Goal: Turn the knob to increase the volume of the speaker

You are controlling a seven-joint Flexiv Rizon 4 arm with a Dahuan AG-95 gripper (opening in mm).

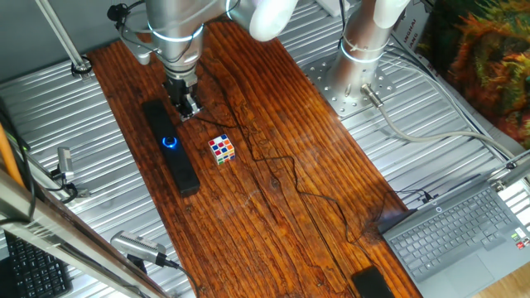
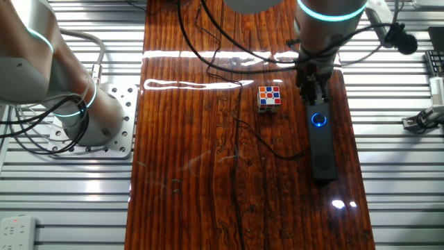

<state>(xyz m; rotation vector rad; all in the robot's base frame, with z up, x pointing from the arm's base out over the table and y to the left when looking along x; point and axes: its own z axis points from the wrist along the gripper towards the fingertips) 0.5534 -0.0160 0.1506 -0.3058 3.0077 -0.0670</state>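
Note:
The speaker point(image 1: 175, 156) is a long matte black bar lying on the wooden table, also in the other fixed view point(image 2: 322, 149). Its knob point(image 1: 171, 142) is a small round dial ringed in glowing blue light, set on the bar's top point(image 2: 318, 119). My gripper point(image 1: 187, 108) points down and hangs over the speaker's far end, just beyond the knob and a little off to the side point(image 2: 313, 96). Its fingers stand slightly apart and hold nothing. It does not touch the knob.
A multicoloured puzzle cube point(image 1: 221, 149) sits beside the speaker point(image 2: 269, 98). Thin black cables point(image 1: 286, 170) trail across the wood. A laptop point(image 1: 464, 240) and a small black device point(image 1: 373, 283) lie at the near right. A second arm's base point(image 2: 76, 111) stands beside the table.

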